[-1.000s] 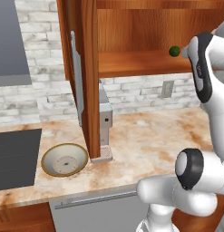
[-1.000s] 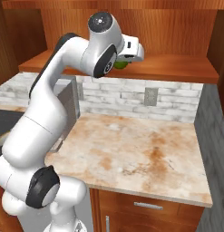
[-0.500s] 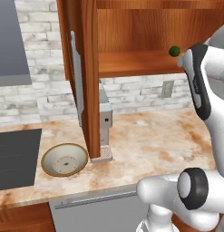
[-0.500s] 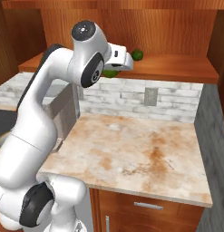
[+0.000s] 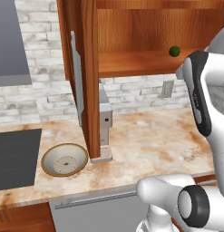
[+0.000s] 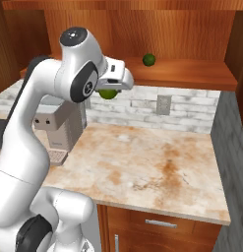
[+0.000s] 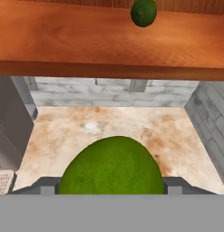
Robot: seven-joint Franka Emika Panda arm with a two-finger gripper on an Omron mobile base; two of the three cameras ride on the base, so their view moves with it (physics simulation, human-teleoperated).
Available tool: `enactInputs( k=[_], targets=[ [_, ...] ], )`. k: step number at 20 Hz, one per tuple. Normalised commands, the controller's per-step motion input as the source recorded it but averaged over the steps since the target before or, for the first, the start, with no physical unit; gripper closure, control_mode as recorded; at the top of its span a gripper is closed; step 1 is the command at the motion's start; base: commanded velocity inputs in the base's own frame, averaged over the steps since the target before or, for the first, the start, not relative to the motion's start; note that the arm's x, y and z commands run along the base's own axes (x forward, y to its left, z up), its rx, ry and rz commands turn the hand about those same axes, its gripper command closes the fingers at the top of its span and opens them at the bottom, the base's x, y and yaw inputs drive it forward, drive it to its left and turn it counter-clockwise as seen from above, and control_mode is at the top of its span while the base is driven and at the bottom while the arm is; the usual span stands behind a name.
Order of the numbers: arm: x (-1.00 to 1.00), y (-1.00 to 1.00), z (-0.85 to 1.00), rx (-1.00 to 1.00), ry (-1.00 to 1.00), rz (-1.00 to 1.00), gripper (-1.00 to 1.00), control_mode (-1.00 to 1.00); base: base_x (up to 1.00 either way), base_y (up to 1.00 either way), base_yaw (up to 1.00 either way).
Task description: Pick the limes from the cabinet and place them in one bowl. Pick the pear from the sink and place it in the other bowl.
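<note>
Hand view: gripper [image 6: 109, 92] pinching one lime [image 7: 111, 166], just clear of the cabinet [image 6: 192, 74] shelf.
Second lime [image 6: 149, 60] sits on the shelf. Cream bowl [image 5: 65, 159] on the counter [image 6: 152, 167] holds nothing yet; I judge the task barely begun. No readable writing or brands.

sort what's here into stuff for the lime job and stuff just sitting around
For the job: lime in the pincer, lime on the cabinet shelf, cabinet, cream bowl.
Just around: coffee machine, wall outlet, stovetop.
</note>
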Motion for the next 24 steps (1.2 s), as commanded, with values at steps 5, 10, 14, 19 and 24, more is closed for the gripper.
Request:
enactInputs(
  k=[5,10,14,19,24],
  targets=[
    [-0.28,0.32,-0.48,0.00,0.15,0.00,1.00,-1.00,0.00,0.00,0.00],
    [-0.32,0.44,-0.37,0.00,0.16,0.00,1.00,-1.00,0.00,0.00,0.00],
    [-0.42,0.44,-0.34,0.00,0.12,0.01,1.00,-1.00,0.00,0.00,0.00],
    [-0.39,0.36,-0.14,0.07,0.07,0.08,1.00,-1.00,0.00,0.00,0.00],
    [-0.51,0.33,0.00,0.17,0.04,0.14,1.00,-1.00,0.00,0.00,0.00]
  ],
)
